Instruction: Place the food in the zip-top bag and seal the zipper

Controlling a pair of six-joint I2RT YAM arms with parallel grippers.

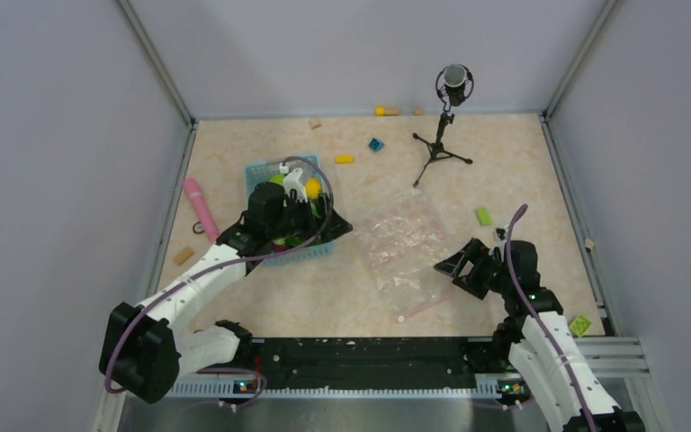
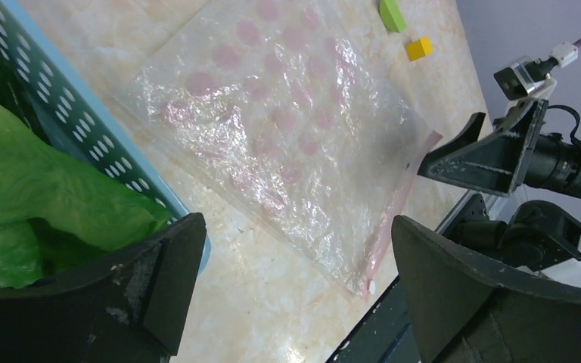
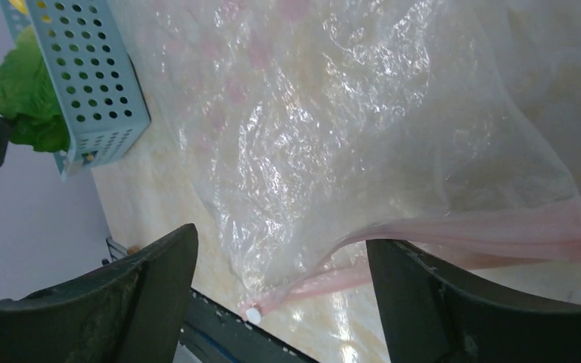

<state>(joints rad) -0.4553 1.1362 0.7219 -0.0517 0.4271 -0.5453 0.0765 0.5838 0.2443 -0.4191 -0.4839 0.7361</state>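
Your right gripper point(image 3: 280, 249) hangs spread over the zip-top bag point(image 3: 363, 128), flat on the table point(image 1: 324, 297), zipper point(image 3: 492, 231) part-open — pinch both lips and you shut the mouth. Your left gripper point(image 2: 296, 227), jaws wide, hovers at the lettuce point(image 2: 38, 181) in the basket point(image 2: 76, 121) — a shallow grab could drop it.

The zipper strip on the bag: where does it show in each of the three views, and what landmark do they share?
Top external: the zipper lies lower centre-right, along the near edge of the bag.
Left wrist: the zipper slants down the bag's right-hand edge, centre-right.
Right wrist: the zipper crosses the bottom right, its halves seemingly parted.
Shared landmark: the light blue basket, left of the bag in every view.
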